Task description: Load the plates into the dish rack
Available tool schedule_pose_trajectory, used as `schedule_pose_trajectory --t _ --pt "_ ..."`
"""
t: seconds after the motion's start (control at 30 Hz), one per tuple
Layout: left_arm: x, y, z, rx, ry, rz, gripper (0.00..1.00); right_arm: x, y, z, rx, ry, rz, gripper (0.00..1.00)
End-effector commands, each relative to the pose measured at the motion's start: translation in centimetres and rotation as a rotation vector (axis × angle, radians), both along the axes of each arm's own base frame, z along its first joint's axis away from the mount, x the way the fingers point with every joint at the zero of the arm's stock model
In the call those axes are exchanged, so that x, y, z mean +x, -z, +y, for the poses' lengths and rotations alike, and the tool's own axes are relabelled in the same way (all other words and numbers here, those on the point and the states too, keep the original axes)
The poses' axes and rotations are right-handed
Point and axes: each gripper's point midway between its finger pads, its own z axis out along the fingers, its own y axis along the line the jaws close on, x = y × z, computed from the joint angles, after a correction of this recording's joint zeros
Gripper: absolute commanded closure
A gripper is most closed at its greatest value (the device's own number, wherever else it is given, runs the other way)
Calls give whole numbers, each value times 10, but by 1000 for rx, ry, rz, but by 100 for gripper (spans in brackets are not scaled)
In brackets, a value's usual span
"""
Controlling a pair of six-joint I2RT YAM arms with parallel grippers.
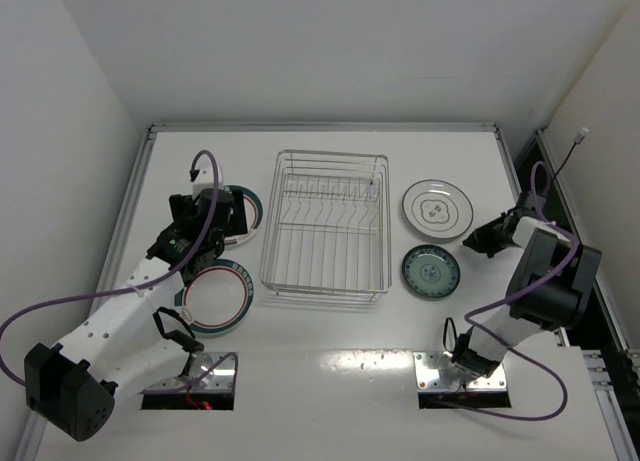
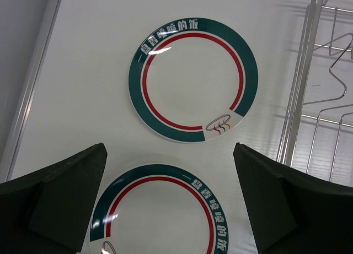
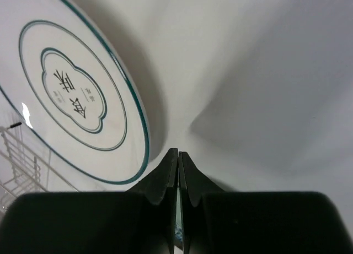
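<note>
The dish rack (image 1: 326, 226) stands mid-table; it holds no plates. Two white plates with green rim bands lie flat to its left: the near one (image 1: 215, 299) (image 2: 160, 210) and the far one (image 1: 250, 209) (image 2: 193, 79), which my left arm partly covers in the top view. My left gripper (image 1: 212, 239) (image 2: 169, 149) is open and empty, held above the gap between them. A white plate with a dark motif (image 1: 437, 207) (image 3: 71, 94) and a smaller teal plate (image 1: 431, 270) lie right of the rack. My right gripper (image 1: 474, 243) (image 3: 178, 152) is shut and holds nothing, just right of both.
The rack's wire side (image 2: 300, 94) shows at the right of the left wrist view. A raised metal rail (image 1: 135, 196) runs along the table's left edge and another along the right (image 1: 515, 171). White walls enclose the table.
</note>
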Motion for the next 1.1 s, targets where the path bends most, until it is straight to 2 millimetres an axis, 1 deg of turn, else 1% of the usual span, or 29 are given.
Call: schedule_pose_trajectory --t 0.0,0.03,0.1,0.13,0.2,0.23,0.27,0.3,0.33,0.37,0.4,0.43,0.5,0.53,0.6,0.63,0.73,0.77,0.8,0.83,0.87,0.9,0.97,1.0,1.03,1.07 --pt "3 -17 3 -25 -25 -54 0 27 -45 -31 -195 36 -110 100" --pt "3 -17 3 -25 -25 -54 0 27 -52 -33 -240 35 -118 100" --pt "2 -19 4 -29 -25 -63 0 30 -64 -30 -270 18 -149 100" --pt "2 -19 4 -29 -25 -63 0 28 -63 -23 -276 4 -147 100" --pt "1 -22 4 -34 -25 -72 0 28 -60 -19 -275 -7 -147 100" --pt "1 -22 4 -34 -25 -72 0 29 -56 -19 -276 -7 -150 91" --pt "1 -22 3 -38 -17 -70 0 28 -45 -16 -249 -20 -126 83" --pt "1 -22 3 -38 -17 -70 0 31 -41 -12 -222 -23 -128 72" --pt "2 -19 2 -34 -17 -62 0 32 -35 -10 -207 -31 -124 65" --pt "2 -19 1 -39 -10 -60 0 34 -31 -8 -191 -39 -115 60" --pt "2 -19 1 -39 -10 -60 0 33 -17 -6 -163 -39 -83 60" --pt "2 -19 1 -39 -10 -60 0 36 -14 -4 -159 -48 -77 60" --pt "2 -19 1 -39 -10 -60 0 41 -7 -5 -153 -49 -61 60" --pt "2 -19 1 -39 -10 -60 0 42 -7 -1 -147 -52 -62 60" --pt "2 -19 2 -34 -17 -62 0 50 -11 -2 -158 -46 -76 60" --pt "2 -19 2 -34 -17 -62 0 53 -5 5 -132 -52 -64 60" --pt "2 -19 2 -34 -17 -62 0 63 -3 7 -108 -44 -61 60" --pt "3 -17 2 -30 -17 -54 0 64 5 12 -97 -47 -49 60" --pt "3 -17 2 -30 -17 -54 0 73 1 14 -101 -58 -63 60" --pt "3 -17 2 -30 -17 -54 0 75 2 14 -95 -49 -61 61" --pt "3 -17 2 -30 -17 -54 0 76 6 17 -90 -59 -48 63" --pt "3 -17 2 -30 -17 -54 0 77 13 19 -70 -57 -32 68" --pt "3 -17 2 -30 -17 -54 0 79 16 21 -56 -63 -27 77" --pt "3 -17 2 -30 -17 -54 0 79 16 23 -43 -60 -30 92" --pt "3 -17 2 -30 -17 -54 0 78 17 23 -43 -60 -31 98" --pt "3 -17 2 -30 -17 -54 0 74 21 24 -39 -60 -20 100"
